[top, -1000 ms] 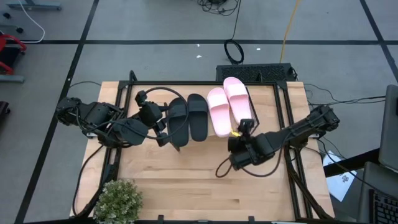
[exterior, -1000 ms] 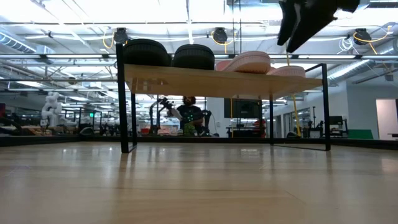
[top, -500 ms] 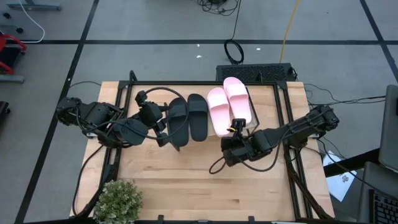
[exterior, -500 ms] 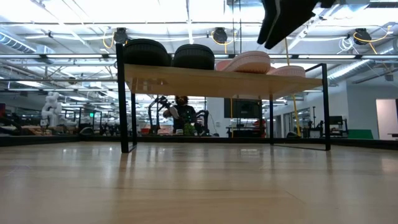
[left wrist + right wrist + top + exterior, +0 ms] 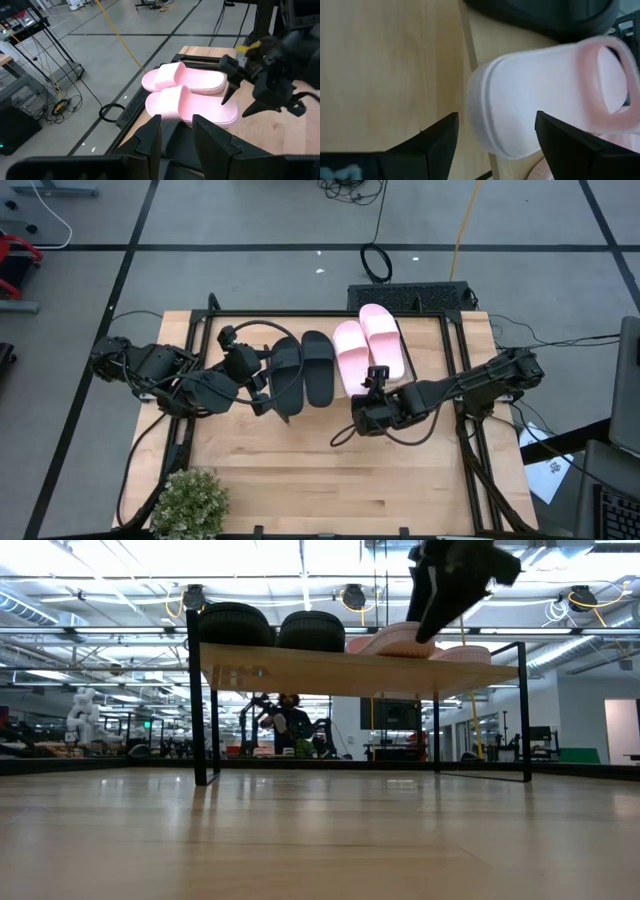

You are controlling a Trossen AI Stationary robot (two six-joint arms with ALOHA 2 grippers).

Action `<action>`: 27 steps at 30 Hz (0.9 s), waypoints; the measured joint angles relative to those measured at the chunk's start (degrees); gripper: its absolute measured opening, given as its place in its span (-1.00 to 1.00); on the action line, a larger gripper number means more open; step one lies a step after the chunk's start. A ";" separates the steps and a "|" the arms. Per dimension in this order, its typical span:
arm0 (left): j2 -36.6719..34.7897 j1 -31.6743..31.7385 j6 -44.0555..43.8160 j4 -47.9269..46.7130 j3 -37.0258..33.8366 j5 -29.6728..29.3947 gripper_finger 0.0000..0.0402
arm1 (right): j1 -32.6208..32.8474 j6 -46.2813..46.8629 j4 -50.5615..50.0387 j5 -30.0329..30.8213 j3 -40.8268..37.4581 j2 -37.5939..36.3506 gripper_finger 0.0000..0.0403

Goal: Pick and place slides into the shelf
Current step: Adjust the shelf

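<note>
Judging placement nearly complete: all four slides on the shelf [image 5: 300, 668], black pair [image 5: 302, 368] toward the left, pink pair [image 5: 366, 350] toward the right. Left gripper [image 5: 266, 387] part open above the outer black slide [image 5: 284, 370], holding nothing; that slide's near end overhangs the shelf's front edge. Right gripper [image 5: 376, 378] released, jaws wide, holding nothing, hovering just beside the near end of the inner pink slide [image 5: 540, 95]. Remaining, by estimate: possibly squaring the pink slide, withdrawing both arms.
</note>
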 joint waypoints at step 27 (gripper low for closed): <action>0.00 0.00 0.29 0.02 0.00 -0.15 -0.44 | -2.94 -3.14 2.82 1.62 -2.43 0.04 -0.38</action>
